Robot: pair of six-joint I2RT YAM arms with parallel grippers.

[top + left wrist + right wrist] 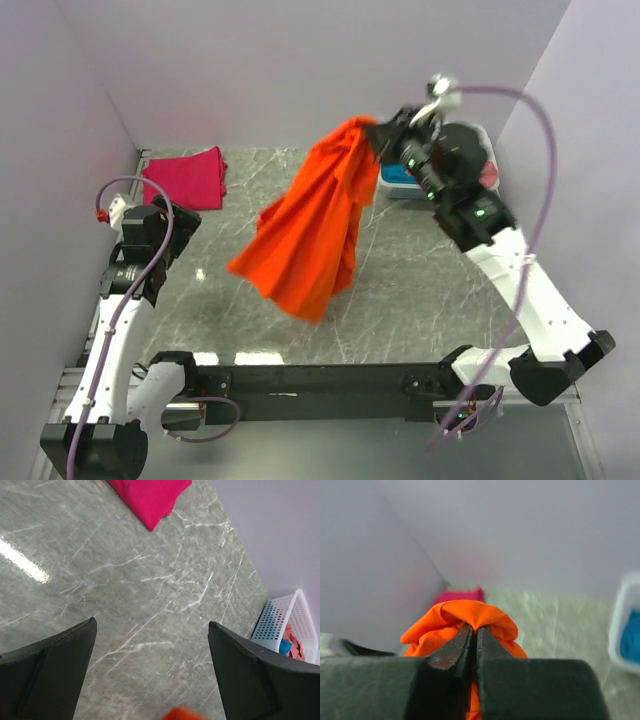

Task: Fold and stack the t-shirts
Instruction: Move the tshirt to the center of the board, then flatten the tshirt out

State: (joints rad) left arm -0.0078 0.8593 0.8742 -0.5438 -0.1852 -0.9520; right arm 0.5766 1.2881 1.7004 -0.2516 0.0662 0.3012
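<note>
My right gripper (378,137) is shut on the bright orange t-shirt (312,225) and holds it high above the table, the cloth hanging down and to the left. In the right wrist view the orange cloth (470,617) bunches over the closed tips (474,630). The magenta-red t-shirt (187,178) lies folded at the table's far left; it also shows in the left wrist view (148,497). My left gripper (150,645) is open and empty above the bare table at the left (160,222). A teal-blue shirt (400,176) and a salmon-pink one (296,647) lie in the basket.
The white lattice basket (280,620) stands at the far right of the table, partly hidden behind my right arm in the top view (395,188). Lavender walls close in the left, back and right sides. The grey marble tabletop (420,290) spreads under the hanging shirt.
</note>
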